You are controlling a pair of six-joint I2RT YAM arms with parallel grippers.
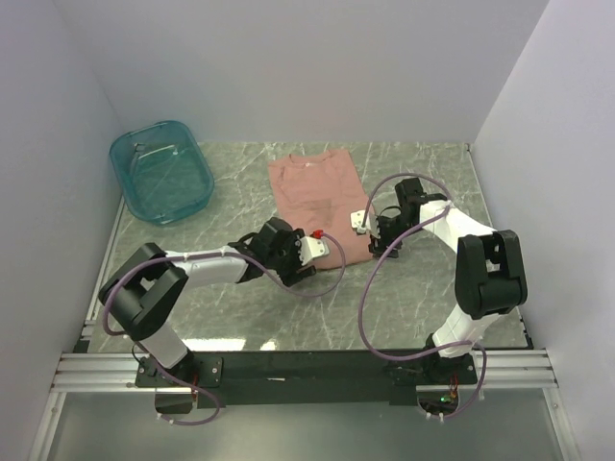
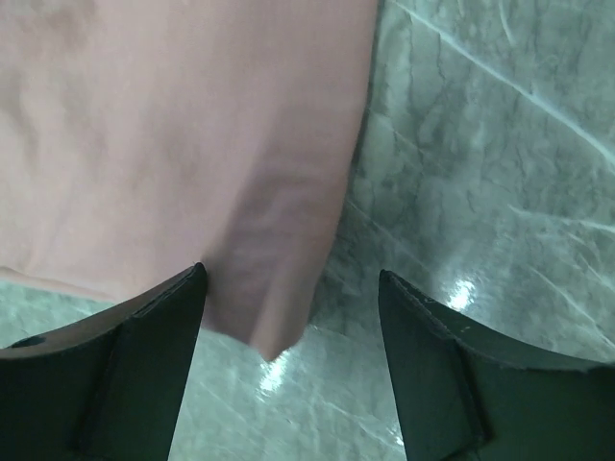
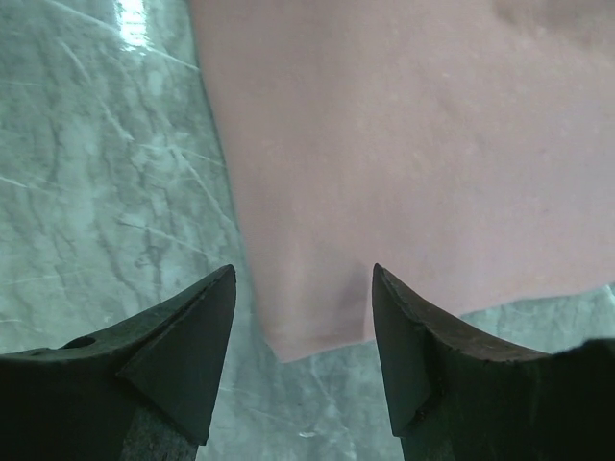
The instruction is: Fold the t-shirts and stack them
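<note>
A dusty-pink t-shirt [image 1: 317,197] lies on the marble table, folded into a long narrow rectangle with its collar at the far end. My left gripper [image 1: 315,252] is open over the shirt's near hem; in the left wrist view [image 2: 290,272] a shirt corner [image 2: 274,336] lies between the dark fingers [image 2: 144,365]. My right gripper [image 1: 358,223] is open at the shirt's right edge; in the right wrist view [image 3: 303,271] another corner of the shirt [image 3: 317,317] lies between its fingers [image 3: 187,355]. Neither gripper holds cloth. The chest graphic shows only faintly from above.
A translucent teal plastic tub [image 1: 161,175] stands at the back left of the table. White walls close in the back and both sides. Purple cables loop from both arms over the near table [image 1: 404,307].
</note>
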